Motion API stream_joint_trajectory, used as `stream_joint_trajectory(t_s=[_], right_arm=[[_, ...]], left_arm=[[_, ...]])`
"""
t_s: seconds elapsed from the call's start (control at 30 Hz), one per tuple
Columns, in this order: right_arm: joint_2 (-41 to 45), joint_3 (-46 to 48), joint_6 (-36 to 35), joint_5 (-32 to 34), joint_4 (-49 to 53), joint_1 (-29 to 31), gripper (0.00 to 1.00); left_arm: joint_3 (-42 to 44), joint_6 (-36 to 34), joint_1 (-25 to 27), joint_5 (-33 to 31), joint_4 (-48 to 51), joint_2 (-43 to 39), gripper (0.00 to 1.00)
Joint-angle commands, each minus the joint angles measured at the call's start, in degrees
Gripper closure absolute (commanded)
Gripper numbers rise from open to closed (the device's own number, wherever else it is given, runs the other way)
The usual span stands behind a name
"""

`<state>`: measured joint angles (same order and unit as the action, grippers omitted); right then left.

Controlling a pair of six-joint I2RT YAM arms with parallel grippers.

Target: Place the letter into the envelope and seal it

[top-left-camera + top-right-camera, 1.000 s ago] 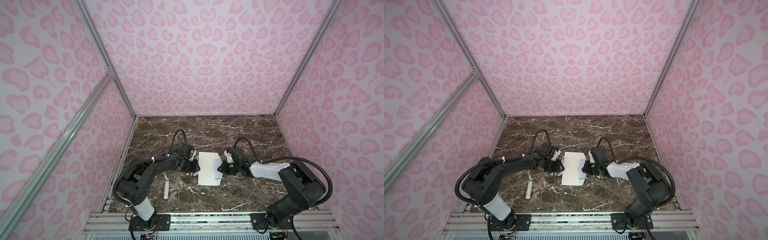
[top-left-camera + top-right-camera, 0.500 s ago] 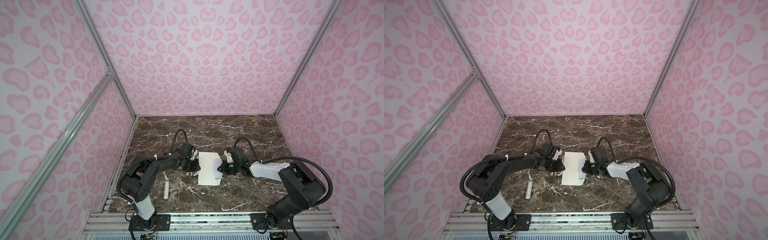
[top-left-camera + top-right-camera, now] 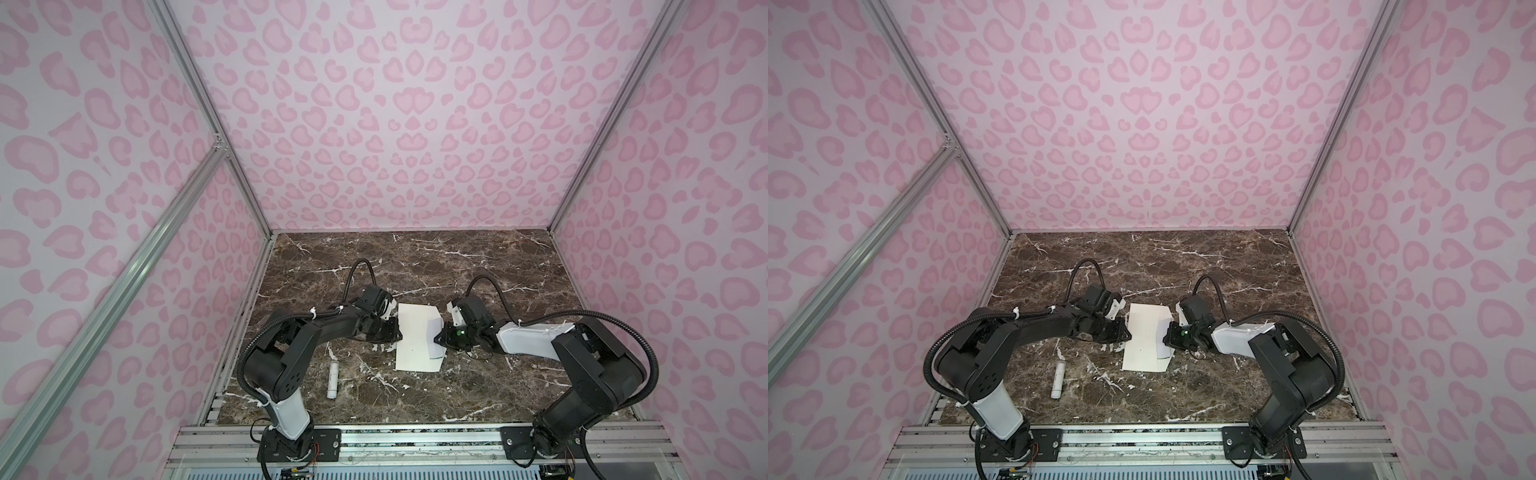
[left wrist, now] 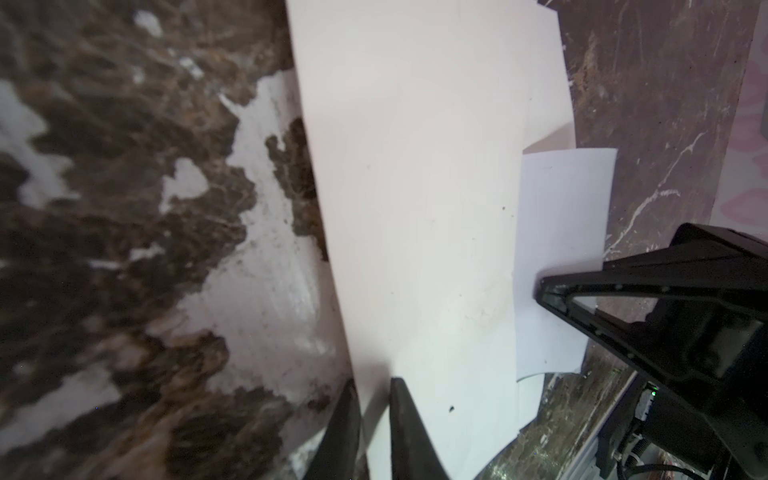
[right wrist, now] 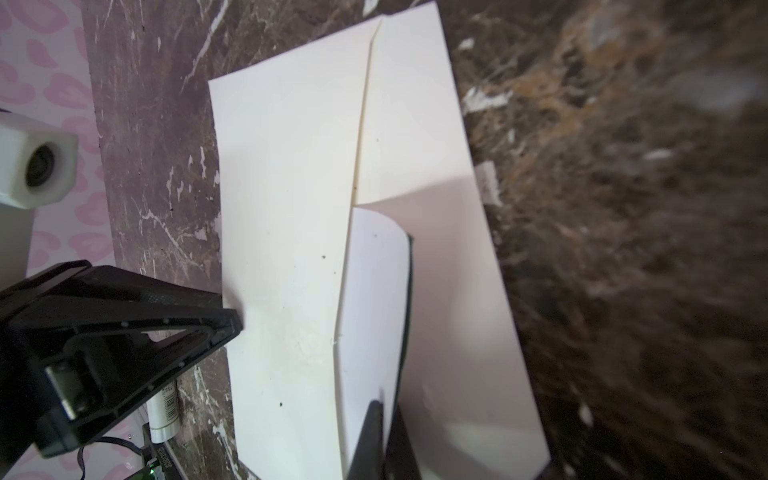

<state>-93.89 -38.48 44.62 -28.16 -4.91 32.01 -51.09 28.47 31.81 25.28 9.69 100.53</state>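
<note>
On table (image 3: 457, 266), centre: envelope (image 3: 411, 340) lay flat. Letter (image 5: 374, 291) sat half inside its mouth; judged light, thin, easily bent, best held at outer edge. Right gripper (image 5: 384, 419) pinched letter; left gripper (image 4: 374, 399), jaws slightly apart astride envelope's edge.
</note>
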Motion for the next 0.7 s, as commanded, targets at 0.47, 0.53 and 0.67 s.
stream_joint_trajectory(t_s=[0.47,0.53,0.67], right_arm=[[-1.11,-1.73,0.08,0.20,0.59,1.14,0.80],[-0.08,-1.77,-0.72,0.56,2.20,1.00,0.75],[1.84,-1.90,-2.64,2.05,5.79,0.76,0.72]], left_arm=[[0.29,-0.43,-0.06,-0.33,0.00,0.47,0.83],[0.28,-0.43,-0.08,-0.45,0.14,0.53,0.83],[0.37,-0.43,-0.08,-0.54,-0.16,0.54,0.84]])
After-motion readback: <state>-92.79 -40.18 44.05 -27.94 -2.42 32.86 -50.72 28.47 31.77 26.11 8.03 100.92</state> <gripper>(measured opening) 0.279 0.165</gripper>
